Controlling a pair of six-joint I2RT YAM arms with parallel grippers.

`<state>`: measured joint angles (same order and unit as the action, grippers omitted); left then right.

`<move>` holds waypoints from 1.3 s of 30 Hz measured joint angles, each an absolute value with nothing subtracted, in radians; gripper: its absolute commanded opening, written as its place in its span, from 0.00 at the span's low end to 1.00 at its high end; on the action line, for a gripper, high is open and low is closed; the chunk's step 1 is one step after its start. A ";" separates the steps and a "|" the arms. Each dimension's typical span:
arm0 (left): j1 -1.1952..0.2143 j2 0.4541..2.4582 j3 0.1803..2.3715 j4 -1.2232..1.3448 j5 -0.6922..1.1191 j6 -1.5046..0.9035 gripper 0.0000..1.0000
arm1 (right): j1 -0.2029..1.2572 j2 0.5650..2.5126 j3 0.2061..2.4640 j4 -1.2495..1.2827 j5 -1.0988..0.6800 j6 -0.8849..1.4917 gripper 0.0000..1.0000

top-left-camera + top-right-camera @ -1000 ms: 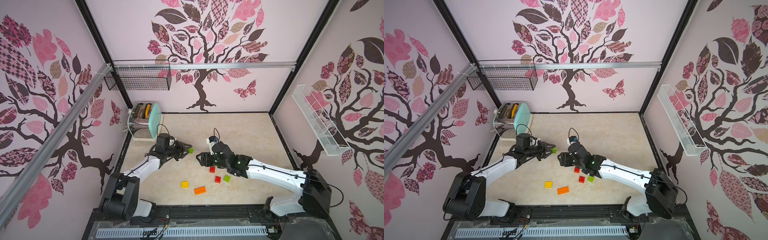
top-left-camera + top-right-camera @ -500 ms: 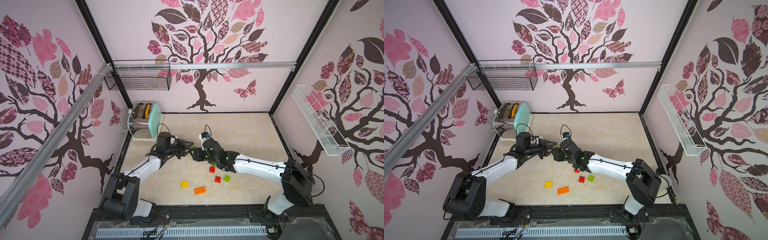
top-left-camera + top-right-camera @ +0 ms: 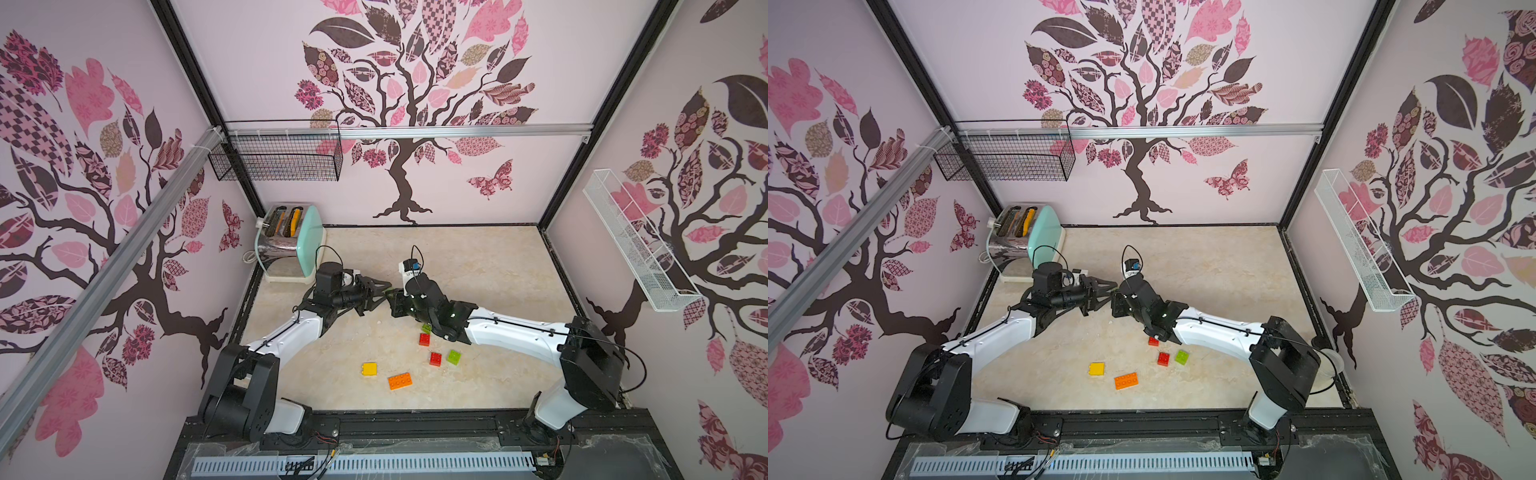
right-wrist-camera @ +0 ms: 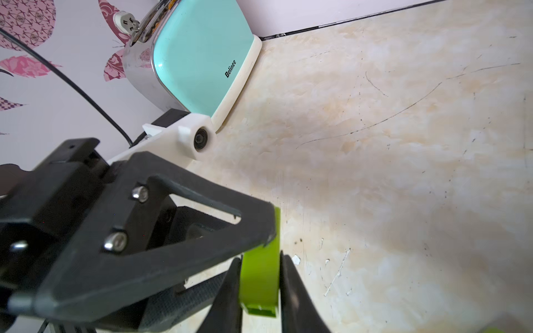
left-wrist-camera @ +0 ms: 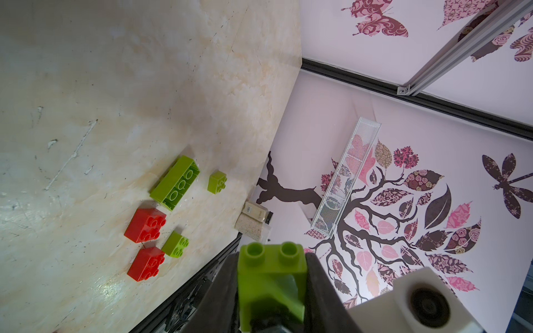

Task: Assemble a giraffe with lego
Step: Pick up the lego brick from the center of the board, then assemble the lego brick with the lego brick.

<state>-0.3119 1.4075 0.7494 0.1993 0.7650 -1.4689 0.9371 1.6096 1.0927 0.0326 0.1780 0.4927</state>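
The left gripper [image 3: 382, 289] was closed on a lime green brick [image 5: 271, 274] and held it in the air above the table [image 3: 478, 266], studs turned away from its wrist. The right gripper [image 4: 260, 258] had one finger on each side of the same brick, so it looked closed on it too (a very thin gap I could not exclude).

The step seemed to be a handover between the two arms. To do it well, I think the right grip should be firm and square on the flat sides before the left one lets go; the left should then draw straight back along its own fingers, not sideways, or the brick may twist or drop. The two sets of fingers stood very close, so a knock was the risk.

No giraffe was joined yet. The other lego lay loose on the table near the right arm: one red brick [image 5: 145, 225]; a second red brick [image 5: 146, 263]; a long lime brick [image 5: 175, 183] on its side; two small lime bricks; the yellow brick [image 3: 369, 369]; the orange brick [image 3: 400, 381].
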 measured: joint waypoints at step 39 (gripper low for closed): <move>-0.287 1.271 0.921 -0.392 0.614 -0.117 0.98 | 0.660 1.422 1.335 -1.034 -0.233 0.150 0.00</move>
